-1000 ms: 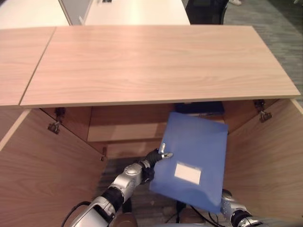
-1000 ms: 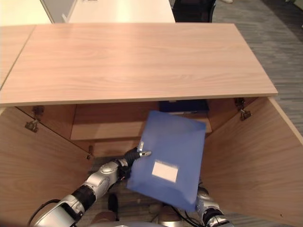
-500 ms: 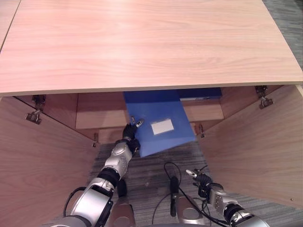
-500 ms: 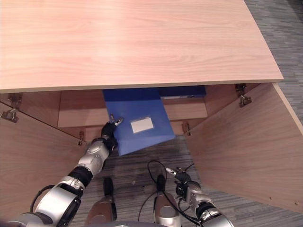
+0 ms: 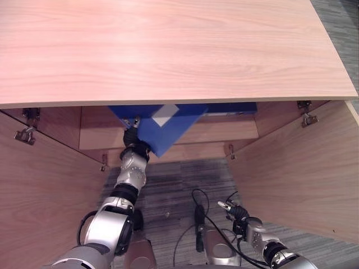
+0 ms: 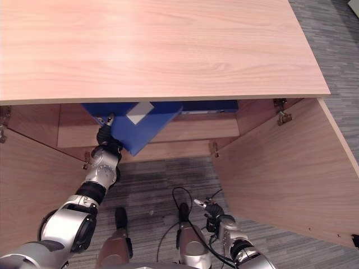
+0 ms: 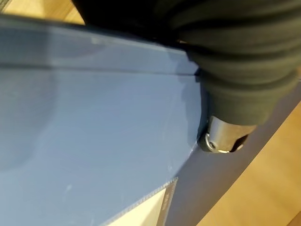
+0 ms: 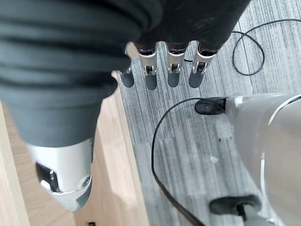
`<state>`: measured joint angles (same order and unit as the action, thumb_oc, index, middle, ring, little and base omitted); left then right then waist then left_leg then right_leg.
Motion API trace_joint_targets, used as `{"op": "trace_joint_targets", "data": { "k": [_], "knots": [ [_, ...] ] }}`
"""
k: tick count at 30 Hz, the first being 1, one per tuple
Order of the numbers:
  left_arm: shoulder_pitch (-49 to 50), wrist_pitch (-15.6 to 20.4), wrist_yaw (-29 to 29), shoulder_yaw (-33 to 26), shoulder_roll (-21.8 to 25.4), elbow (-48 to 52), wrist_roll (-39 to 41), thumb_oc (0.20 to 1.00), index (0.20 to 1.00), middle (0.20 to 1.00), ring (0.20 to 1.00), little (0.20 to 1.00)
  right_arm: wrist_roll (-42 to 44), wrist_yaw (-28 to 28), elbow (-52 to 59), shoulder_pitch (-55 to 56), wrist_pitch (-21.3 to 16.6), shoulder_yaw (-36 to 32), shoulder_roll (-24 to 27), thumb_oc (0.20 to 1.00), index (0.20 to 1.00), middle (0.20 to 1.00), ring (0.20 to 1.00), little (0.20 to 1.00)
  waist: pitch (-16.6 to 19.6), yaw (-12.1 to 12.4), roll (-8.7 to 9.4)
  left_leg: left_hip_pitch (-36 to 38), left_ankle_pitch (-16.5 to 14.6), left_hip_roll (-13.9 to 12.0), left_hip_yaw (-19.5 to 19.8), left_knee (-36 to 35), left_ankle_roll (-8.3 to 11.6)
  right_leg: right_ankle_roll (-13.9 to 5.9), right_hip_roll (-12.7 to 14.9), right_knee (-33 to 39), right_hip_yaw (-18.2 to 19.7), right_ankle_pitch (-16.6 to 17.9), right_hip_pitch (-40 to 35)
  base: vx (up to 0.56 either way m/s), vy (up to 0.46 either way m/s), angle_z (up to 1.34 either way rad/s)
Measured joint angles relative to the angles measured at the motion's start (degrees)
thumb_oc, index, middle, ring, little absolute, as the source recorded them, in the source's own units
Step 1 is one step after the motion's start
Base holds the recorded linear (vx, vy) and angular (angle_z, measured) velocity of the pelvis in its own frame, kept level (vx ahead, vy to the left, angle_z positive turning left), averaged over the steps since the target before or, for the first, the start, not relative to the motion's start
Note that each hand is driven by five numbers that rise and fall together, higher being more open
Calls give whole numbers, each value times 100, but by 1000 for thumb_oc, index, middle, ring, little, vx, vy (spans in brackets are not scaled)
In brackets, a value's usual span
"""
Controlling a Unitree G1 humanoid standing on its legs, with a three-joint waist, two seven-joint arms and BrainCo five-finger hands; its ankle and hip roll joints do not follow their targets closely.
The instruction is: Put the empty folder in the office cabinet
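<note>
Blue folder (image 5: 160,128) with a white label (image 5: 164,118) sits tilted in the mouth of the office cabinet (image 5: 168,50), its upper part hidden under the front edge of the cabinet's wooden top and 1 corner pointing down toward the carpeted floor (image 5: 168,190). It lies at about 11 o'clock from the middle of the head views, over the shelf (image 5: 213,131) inside the cabinet. A second dark blue item (image 5: 230,107) lies flat on that shelf at about 1 o'clock, just under the top (too little of it shows to name it further).

Left hand (image 5: 132,134) reaches up into the opening and holds the folder at its lower left edge; the left wrist view has the thumb (image 7: 221,139) pressed onto the blue cover while the fingers are out of sight behind it, so the grip reads as a pinch on the folder's edge.

Right hand (image 5: 235,212) hangs low at about 5 o'clock, well apart from the folder and above the floor. In its own wrist view the fingers (image 8: 171,70) are straight and relaxed, holding nothing.

Both cabinet doors stand open: the left door (image 5: 39,190) at 8 o'clock and the right door (image 5: 303,168) at 4 o'clock, each with metal hinges (image 5: 305,119) near the top corner.
</note>
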<state>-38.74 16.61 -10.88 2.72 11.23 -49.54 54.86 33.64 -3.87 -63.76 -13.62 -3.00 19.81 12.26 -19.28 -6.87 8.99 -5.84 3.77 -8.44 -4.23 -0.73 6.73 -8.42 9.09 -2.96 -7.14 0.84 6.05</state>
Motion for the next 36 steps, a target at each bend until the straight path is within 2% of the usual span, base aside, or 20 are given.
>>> {"op": "trace_joint_targets", "data": {
  "k": [7, 12, 13, 16, 19, 26, 31, 33, 34, 36],
  "knots": [
    [-910, 420, -459, -485, 39, -253, 591, 200, 200, 200, 200, 200, 9, 10, 15, 15, -68, 140, -37, 1000, 1000, 1000, 1000, 1000, -61, -48, 270, -327, -1, -62, 21, 230, 3, -3, -36, -251, 24, -15, 337, 0, -17, -1],
    [-1341, 662, -683, -748, 71, -491, 995, 200, 200, 200, 200, 200, 20, 8, 67, 27, -141, 379, -83, 1000, 1000, 1000, 1000, 1000, -97, -71, 451, -585, -15, -123, 56, 446, 22, 74, -82, -594, 47, -124, 654, 16, -39, -1],
    [-1343, 664, -765, -775, 107, -494, 999, 200, 200, 200, 200, 200, 19, -1, 91, 60, -148, 549, -102, 1000, 1000, 1000, 1000, 1000, -151, -63, 586, -604, -50, -147, 60, 539, 67, 80, -89, -810, 74, -241, 744, 9, -115, -5],
    [-1515, 673, -785, -773, 127, -507, 1004, 200, 200, 200, 200, 200, 17, -3, 122, 159, -195, 667, -85, 1000, 1000, 1000, 1000, 1000, -173, -48, 702, -975, -88, -186, 162, 759, 107, 120, -105, -1096, 35, -366, 1096, 4, -86, 7],
    [-1722, 690, -845, -754, 326, -627, 1091, 200, 200, 200, 200, 200, 16, -13, 119, 178, -173, 727, -144, 1000, 1000, 1000, 1000, 1000, -234, -63, 855, -1276, -43, -293, 237, 855, 163, 180, -222, -1187, 9, -324, 1356, 7, -60, 4],
    [-2089, 686, -1009, -724, 476, -916, 1234, 200, 200, 200, 200, 200, 22, -17, 130, 244, -223, 917, -127, 1000, 1000, 1000, 1000, 1000, -246, -62, 849, -1599, -47, -336, 399, 1002, 165, 197, -264, -1248, -116, -337, 1550, -1, -30, 8],
    [-2551, 676, -1069, -709, 721, -957, 1238, 200, 200, 200, 200, 200, 130, -26, 313, 240, -309, 923, -102, 1000, 1000, 1000, 1000, 1000, -273, -64, 849, -2027, -79, -336, 513, 1300, 174, 257, -249, -1638, -142, -460, 1971, 38, 0, 5],
    [-2756, 665, -1094, -715, 807, -1164, 1296, 200, 200, 200, 200, 200, 154, -41, 345, 257, -325, 929, -75, 1000, 1000, 1000, 1000, 1000, -286, -63, 834, -2189, -262, -350, 587, 1579, 195, 227, -256, -1911, -114, -649, 2107, 67, 19, 4],
    [-2995, 629, -1098, -696, 842, -1230, 1465, 200, 200, 200, 200, 200, 318, -40, 348, 265, -350, 897, -16, 1000, 1000, 1000, 1000, 1000, -286, -65, 836, -2496, -445, -352, 665, 2019, 232, 265, -241, -2279, -110, -814, 2354, 7, 20, 4],
    [-3220, 612, -1096, -687, 942, -1231, 1578, 200, 200, 200, 200, 200, 373, -37, 350, 265, -393, 848, 30, 1000, 1000, 1000, 1000, 1000, -284, -105, 839, -2816, -547, -359, 747, 2373, 223, 304, -238, -2598, -122, -907, 2624, 11, 22, 7]
  ]
}}
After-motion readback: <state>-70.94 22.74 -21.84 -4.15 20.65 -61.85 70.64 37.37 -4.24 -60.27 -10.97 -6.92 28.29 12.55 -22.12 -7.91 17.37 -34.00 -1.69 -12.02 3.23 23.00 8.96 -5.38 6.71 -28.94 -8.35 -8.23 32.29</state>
